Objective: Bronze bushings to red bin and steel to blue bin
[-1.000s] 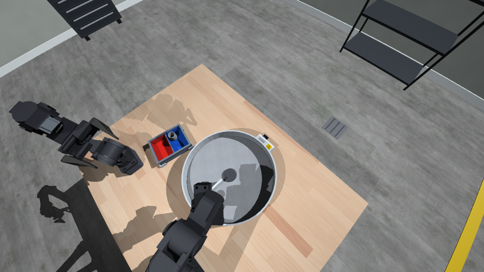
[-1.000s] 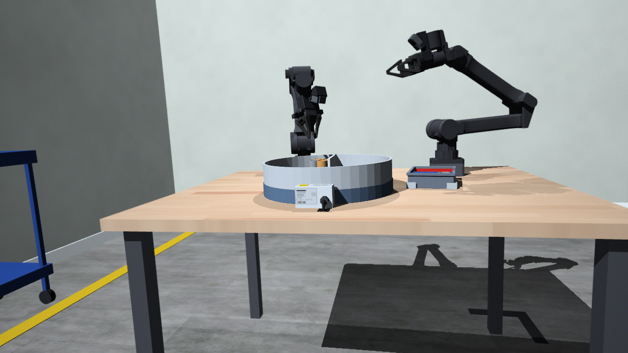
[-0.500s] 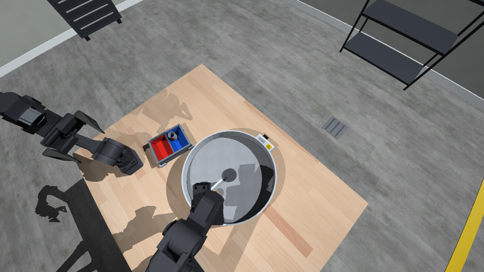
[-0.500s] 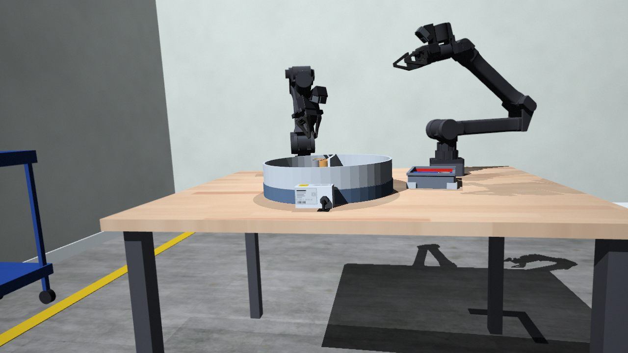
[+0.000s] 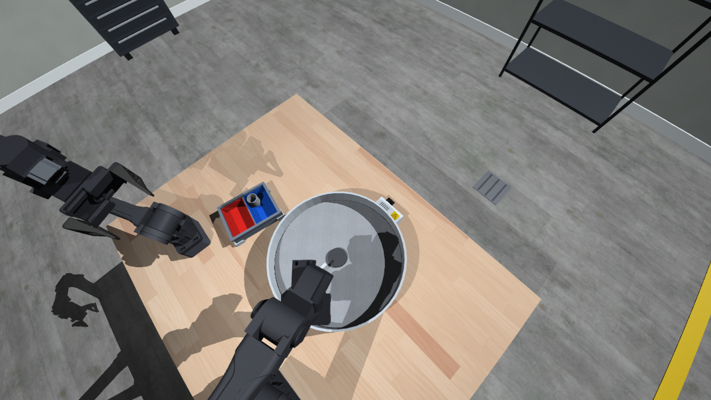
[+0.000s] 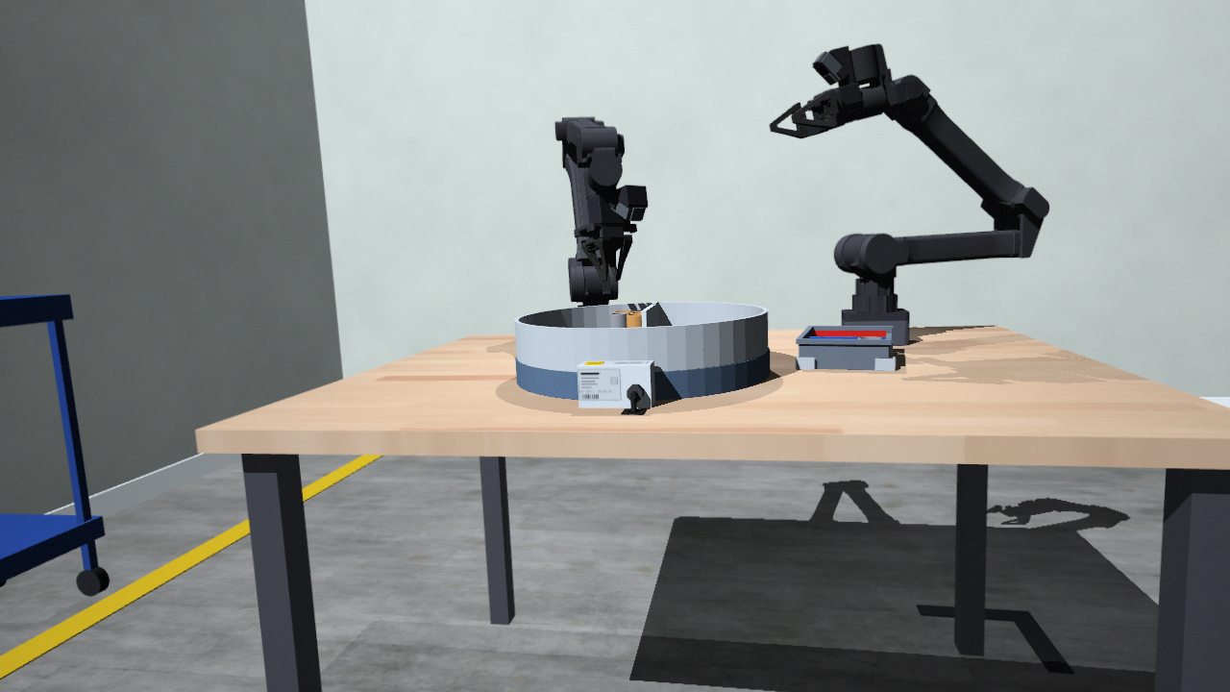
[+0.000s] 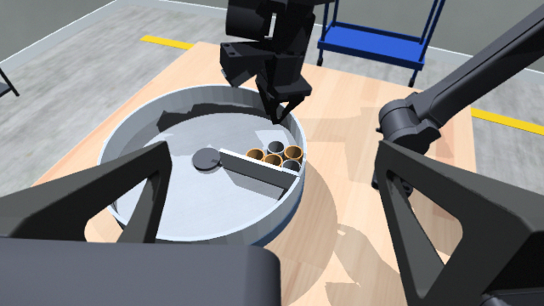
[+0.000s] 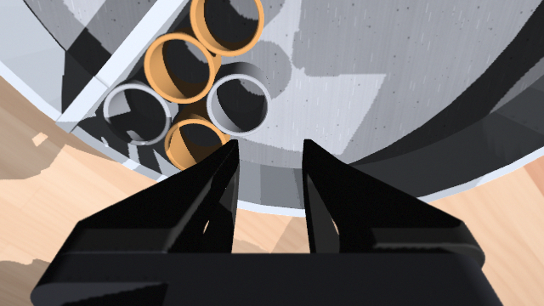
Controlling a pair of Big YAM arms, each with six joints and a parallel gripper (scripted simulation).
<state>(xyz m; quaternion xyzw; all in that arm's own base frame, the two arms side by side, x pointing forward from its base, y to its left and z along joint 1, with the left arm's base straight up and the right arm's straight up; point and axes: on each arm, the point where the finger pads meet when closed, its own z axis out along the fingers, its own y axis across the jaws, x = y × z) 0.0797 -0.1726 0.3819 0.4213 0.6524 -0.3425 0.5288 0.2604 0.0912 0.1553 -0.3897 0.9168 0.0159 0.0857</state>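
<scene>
Bronze bushings (image 6: pixel 634 320) (image 7: pixel 293 146) (image 8: pixel 155 70) are crowding steel ones (image 7: pixel 275 143) (image 8: pixel 216 106) toward the arm-side edge of the table (image 5: pixel 318 139) (image 6: pixel 860 412) (image 7: pixel 336 106) (image 8: pixel 493 212), so the part-open, empty right gripper (image 6: pixel 610 277) (image 7: pixel 277 121) (image 8: pixel 271 140) is kinda risking bumps, left gripper (image 5: pixel 136 216) (image 6: pixel 787 131) (image 7: pixel 274 142) gaping.

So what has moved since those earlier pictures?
The left arm rose and drew back; the right arm's jaws dropped toward the turntable. Nothing was grasped or released. The steel bushing in the blue bin stayed put.
</scene>
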